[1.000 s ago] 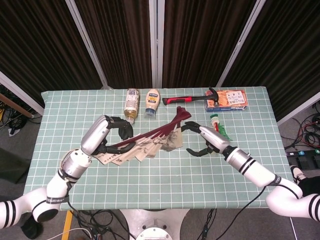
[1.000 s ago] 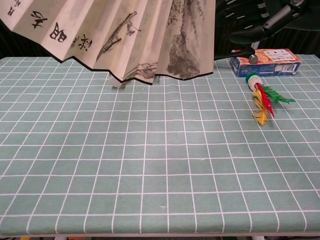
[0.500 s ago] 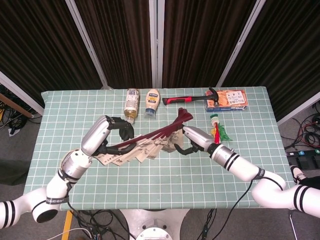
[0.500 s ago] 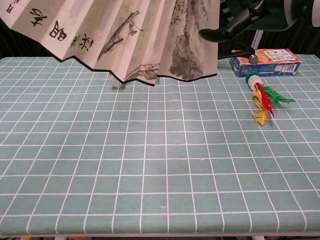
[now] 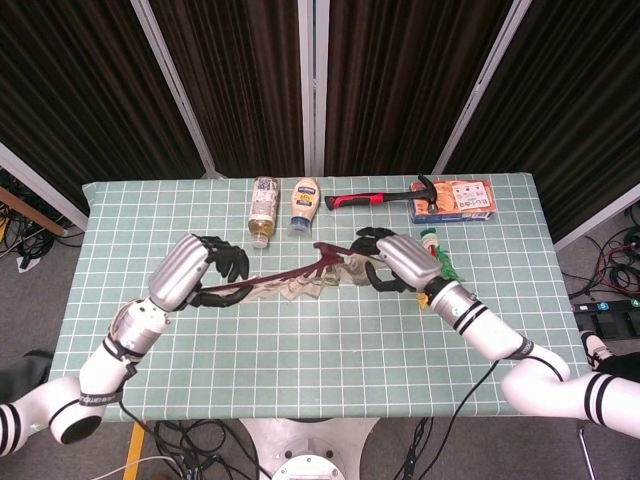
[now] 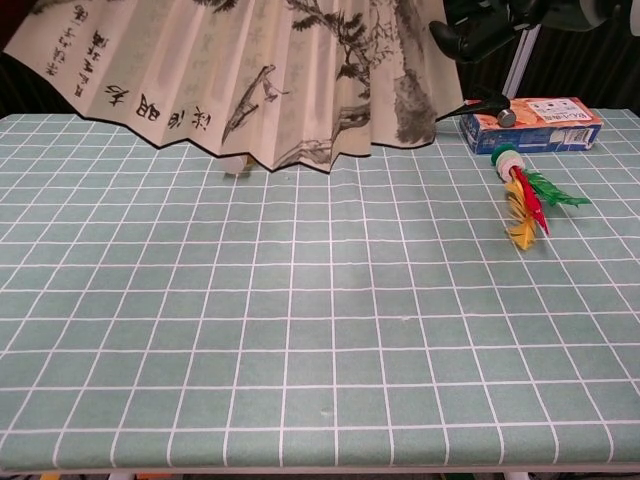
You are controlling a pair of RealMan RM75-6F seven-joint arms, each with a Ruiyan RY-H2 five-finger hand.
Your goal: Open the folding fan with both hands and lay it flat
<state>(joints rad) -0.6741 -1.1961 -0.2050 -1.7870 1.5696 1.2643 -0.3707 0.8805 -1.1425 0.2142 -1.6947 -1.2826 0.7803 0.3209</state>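
Observation:
The folding fan [image 5: 290,282] hangs above the table, partly spread, and shows edge-on in the head view as dark red ribs with pale paper. In the chest view its painted paper [image 6: 250,80] fills the upper left, its lower edge just over the table. My left hand [image 5: 200,272] grips the fan's left outer rib. My right hand [image 5: 388,262] holds the fan's right end, fingers curled round it; its dark fingers [image 6: 478,28] show at the top right of the chest view. The left hand is hidden in the chest view.
Along the table's far side lie a bottle [image 5: 263,206] and a mayonnaise bottle [image 5: 305,205], with a red-handled hammer [image 5: 378,198] and an orange box [image 5: 456,199] lying beside them. A feathered shuttlecock [image 6: 524,198] lies right of the fan. The green gridded tabletop [image 6: 320,340] stretches toward the front.
My right hand came in from the right and took hold of the fan's right end. The fan spread wider, and my left hand shifted a little to the left.

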